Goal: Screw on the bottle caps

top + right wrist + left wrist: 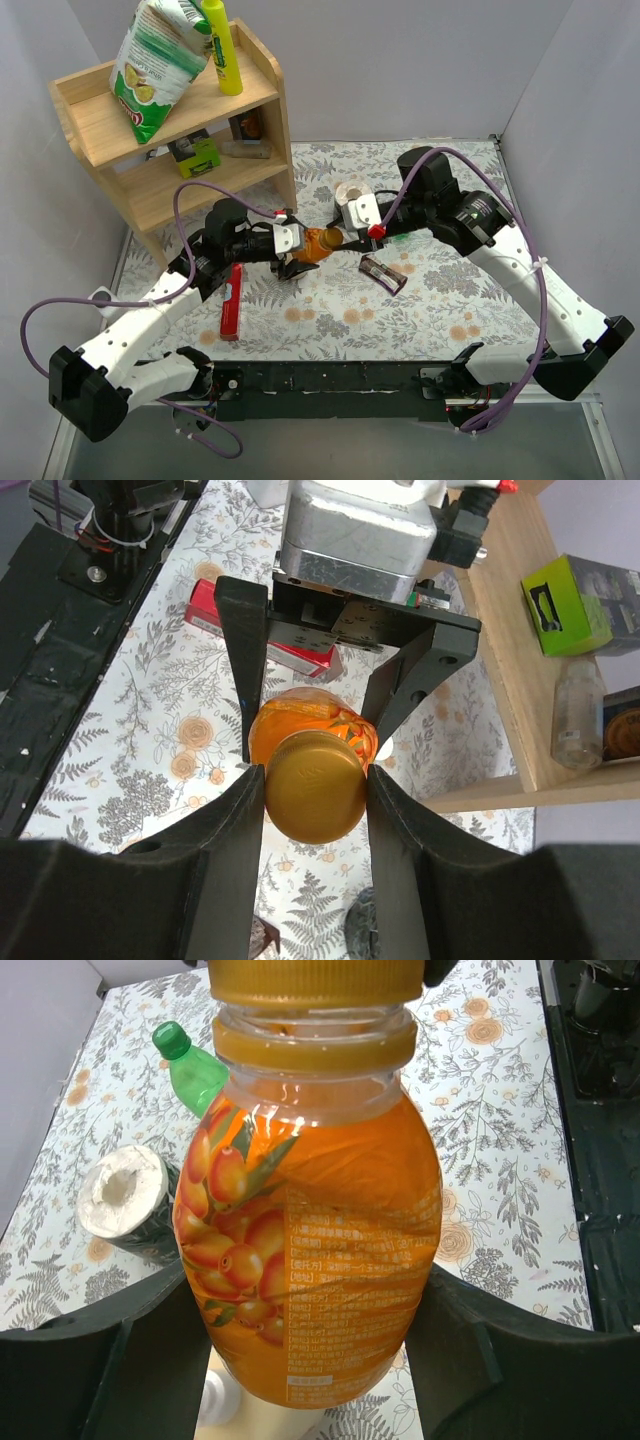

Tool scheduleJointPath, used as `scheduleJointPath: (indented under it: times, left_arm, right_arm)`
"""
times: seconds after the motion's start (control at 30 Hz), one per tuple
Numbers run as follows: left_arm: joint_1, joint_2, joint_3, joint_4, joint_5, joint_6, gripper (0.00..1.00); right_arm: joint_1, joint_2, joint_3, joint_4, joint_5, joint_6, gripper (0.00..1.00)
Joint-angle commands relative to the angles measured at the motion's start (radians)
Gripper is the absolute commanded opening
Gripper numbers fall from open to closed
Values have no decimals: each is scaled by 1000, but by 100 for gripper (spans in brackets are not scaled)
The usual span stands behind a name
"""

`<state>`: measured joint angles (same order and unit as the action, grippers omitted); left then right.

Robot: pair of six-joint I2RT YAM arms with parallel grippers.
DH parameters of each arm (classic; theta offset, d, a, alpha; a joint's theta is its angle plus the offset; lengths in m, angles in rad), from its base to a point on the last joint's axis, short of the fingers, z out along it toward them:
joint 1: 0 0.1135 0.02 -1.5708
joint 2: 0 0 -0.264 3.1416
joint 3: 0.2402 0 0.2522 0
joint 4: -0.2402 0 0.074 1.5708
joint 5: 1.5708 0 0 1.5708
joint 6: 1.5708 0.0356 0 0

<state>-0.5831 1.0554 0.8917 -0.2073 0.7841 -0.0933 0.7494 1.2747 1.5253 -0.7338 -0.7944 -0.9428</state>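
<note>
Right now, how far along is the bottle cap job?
Done: the green bottle already has its green cap on. In hand: the left gripper clamps the orange bottle while the right gripper grips the orange-brown cap on its neck. Left: finishing that tightening; how tight it sits, I cannot tell.

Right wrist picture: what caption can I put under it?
Right gripper pinches the orange-brown cap on the orange bottle held by the left gripper.

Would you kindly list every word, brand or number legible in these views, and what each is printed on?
No text reads clearly.
Label of the orange bottle: fine print, blurred.
Top of the orange-brown cap: faint embossing, illegible.
Front of the chip bag: too small.
Label of the yellow bottle: too small.
Side of the green box: too small.
</note>
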Motion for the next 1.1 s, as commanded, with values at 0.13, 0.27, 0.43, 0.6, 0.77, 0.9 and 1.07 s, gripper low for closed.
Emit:
scheduleJointPath:
  times: [0.13,0.27,0.43,0.6,0.77,0.9,1.07]
  left_arm:
    - [-3,-44,-16,267,-65,-97,0]
    - [-4,-23,-2,302,-120,-132,0]
    - [-9,2,13,354,-187,-207,0]
    - [-12,26,30,371,-273,-253,0]
    - [-17,40,39,404,-437,-336,0]
    - [-24,52,49,404,-485,-330,0]
    - [-34,58,46,388,-529,-309,0]
  right_arm:
    - [7,74,4,16,40,238,24]
    - [7,126,56,42,112,424,23]
    - [7,259,200,-38,204,676,17]
    - [7,285,193,7,247,774,13]
    - [7,305,193,43,305,884,11]
    - [7,348,232,50,343,926,6]
    - [8,382,289,43,386,924,6]
